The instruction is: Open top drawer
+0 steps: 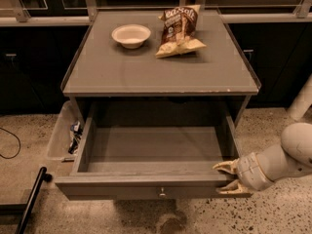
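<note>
The top drawer [146, 186] is pulled far out of the grey cabinet. Its grey box interior is bare and its small round metal knob [162, 193] shows on the flat front. My gripper [227, 176] is at the drawer's front right corner. Its two cream fingers [224, 167] straddle the front panel's right end, one above the top edge and one lower in front. The white arm runs off to the right. No other drawers show.
A white bowl [131, 35] and a chip bag [179, 30] lie on the cabinet top [161, 72]. A clear bin [64, 133] with small items stands on the floor left of the cabinet. A black bar [30, 201] lies at bottom left. Dark cabinets line the back.
</note>
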Tool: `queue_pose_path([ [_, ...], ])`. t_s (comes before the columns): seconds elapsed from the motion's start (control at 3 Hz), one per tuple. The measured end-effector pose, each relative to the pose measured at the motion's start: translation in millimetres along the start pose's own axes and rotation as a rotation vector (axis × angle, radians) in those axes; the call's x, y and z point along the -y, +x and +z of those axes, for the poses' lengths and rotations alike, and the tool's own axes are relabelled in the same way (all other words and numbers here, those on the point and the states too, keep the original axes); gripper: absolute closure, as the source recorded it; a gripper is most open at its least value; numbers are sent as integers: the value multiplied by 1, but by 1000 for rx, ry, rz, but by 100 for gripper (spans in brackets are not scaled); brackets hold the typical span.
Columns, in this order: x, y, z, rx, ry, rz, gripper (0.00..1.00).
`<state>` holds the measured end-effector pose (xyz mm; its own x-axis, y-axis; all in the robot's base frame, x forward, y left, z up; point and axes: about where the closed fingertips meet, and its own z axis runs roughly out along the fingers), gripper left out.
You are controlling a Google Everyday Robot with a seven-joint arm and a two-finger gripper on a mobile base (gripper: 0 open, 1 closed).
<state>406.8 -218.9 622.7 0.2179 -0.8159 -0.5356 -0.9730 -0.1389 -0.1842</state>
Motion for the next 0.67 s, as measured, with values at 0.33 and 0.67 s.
queue_pose_path([
  [0.33, 0, 0, 0, 0, 0, 0, 38],
  [0.67, -3, 0, -2, 6, -4, 5, 15],
])
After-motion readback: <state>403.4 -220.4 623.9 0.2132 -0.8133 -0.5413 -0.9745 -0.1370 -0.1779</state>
